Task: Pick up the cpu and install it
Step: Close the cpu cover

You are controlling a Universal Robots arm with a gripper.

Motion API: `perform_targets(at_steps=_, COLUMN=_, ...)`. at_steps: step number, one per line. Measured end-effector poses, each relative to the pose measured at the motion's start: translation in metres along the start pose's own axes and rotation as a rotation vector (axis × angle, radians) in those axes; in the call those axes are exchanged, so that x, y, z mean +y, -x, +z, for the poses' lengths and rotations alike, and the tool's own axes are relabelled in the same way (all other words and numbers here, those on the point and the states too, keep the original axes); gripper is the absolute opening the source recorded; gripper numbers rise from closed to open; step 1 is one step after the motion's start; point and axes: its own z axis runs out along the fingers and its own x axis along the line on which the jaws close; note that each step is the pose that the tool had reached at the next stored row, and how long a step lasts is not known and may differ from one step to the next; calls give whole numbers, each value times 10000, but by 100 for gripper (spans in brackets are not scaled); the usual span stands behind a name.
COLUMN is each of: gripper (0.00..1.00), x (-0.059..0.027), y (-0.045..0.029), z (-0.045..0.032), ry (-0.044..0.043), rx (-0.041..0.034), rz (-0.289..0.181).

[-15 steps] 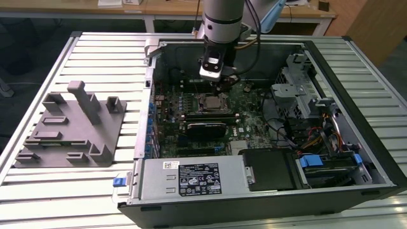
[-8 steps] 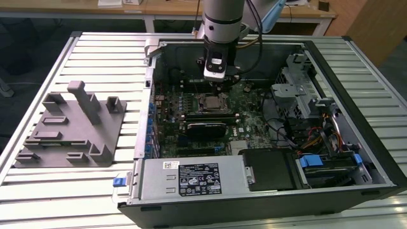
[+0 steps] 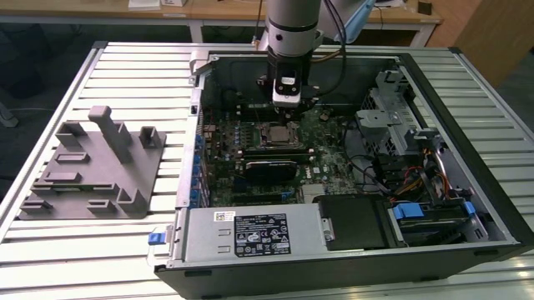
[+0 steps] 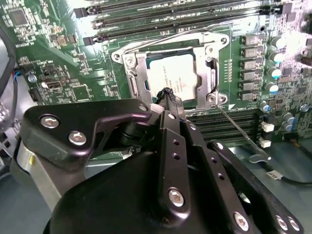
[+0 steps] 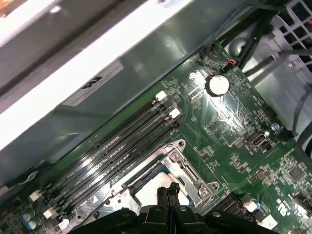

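The socket frame (image 4: 130, 78) rings the spot under the gripper (image 4: 167, 94), whose fingers are pressed together and pinch nothing. The cpu (image 4: 176, 73) lies flat inside it, beneath and just beyond the tips. It is square, so no long axis.

We could make out no word or number anywhere. A large black label (image 3: 260, 235), crowded with white print and small marks, sat on the grey power supply (image 3: 200, 244), with a smaller white sticker (image 3: 225, 216) just beside it. Faint lines of print crossed the cpu (image 4: 171, 75), and a pale sticker (image 5: 92, 84) bearing a dark mark sat on the case wall (image 5: 146, 53).
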Motion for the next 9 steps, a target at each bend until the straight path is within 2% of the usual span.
perform_targets(at_steps=9, gripper=11, x=-1, y=-1, z=0, ry=23, rx=16, rz=-925)
